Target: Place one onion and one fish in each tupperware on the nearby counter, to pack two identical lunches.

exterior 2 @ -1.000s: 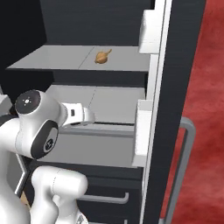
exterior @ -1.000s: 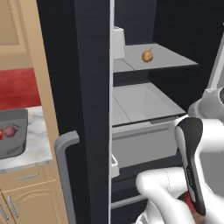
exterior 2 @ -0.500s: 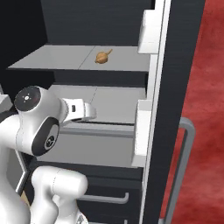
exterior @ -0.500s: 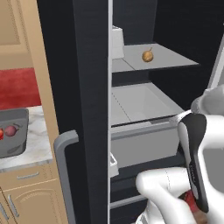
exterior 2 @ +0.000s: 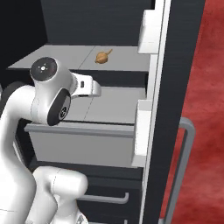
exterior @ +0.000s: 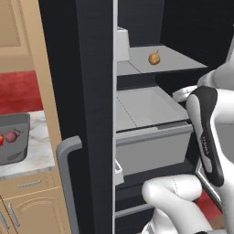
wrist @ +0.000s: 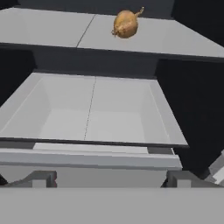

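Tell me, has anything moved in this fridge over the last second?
Only the arm: it has risen in front of the shelves, with the end effector open and empty. The yellow-brown onion stays on the upper shelf, and the drawer below stays open and bare.
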Tool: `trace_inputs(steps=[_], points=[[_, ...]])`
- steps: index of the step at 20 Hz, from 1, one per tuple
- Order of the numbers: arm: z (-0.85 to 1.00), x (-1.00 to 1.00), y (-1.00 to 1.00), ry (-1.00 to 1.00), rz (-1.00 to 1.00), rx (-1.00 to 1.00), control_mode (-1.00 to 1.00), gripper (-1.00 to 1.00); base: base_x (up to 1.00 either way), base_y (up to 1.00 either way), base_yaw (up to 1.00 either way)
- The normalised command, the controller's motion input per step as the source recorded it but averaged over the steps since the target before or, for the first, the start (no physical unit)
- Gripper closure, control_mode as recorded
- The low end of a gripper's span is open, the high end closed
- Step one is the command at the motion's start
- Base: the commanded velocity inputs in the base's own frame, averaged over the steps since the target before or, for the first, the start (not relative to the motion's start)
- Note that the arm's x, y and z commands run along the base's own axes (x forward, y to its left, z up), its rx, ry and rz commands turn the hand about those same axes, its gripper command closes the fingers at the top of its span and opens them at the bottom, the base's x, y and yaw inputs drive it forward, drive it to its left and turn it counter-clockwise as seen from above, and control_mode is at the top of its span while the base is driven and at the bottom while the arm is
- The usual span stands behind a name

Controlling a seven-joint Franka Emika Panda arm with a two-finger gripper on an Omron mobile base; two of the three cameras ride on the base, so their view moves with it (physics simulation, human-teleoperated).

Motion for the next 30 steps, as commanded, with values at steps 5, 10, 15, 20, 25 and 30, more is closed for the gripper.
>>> trace_inputs(steps=[5,10,15,20,25,30], points=[[0.06,0.58,0.24,-0.05,-0.08,0.18,-1.00,-1.00,0.00,0.00,0.00],[0.02,0.49,0.22,-0.09,-0.10,0.03,-1.00,-1.00,0.00,0.00,0.00],[0.43,0.18,-0.01,0.01,-0.14,0.00,-1.00,-1.00,0.00,0.00,0.00],[0.46,0.40,0.00,0.08,-0.08,0.00,-1.00,-1.00,0.00,0.00,0.00],[0.05,0.70,0.00,0.10,0.00,0.05,-1.00,-1.00,0.00,0.00,0.00],[0.00,0.69,-0.03,0.05,0.00,0.04,-1.00,-1.00,0.00,0.00,0.00]])
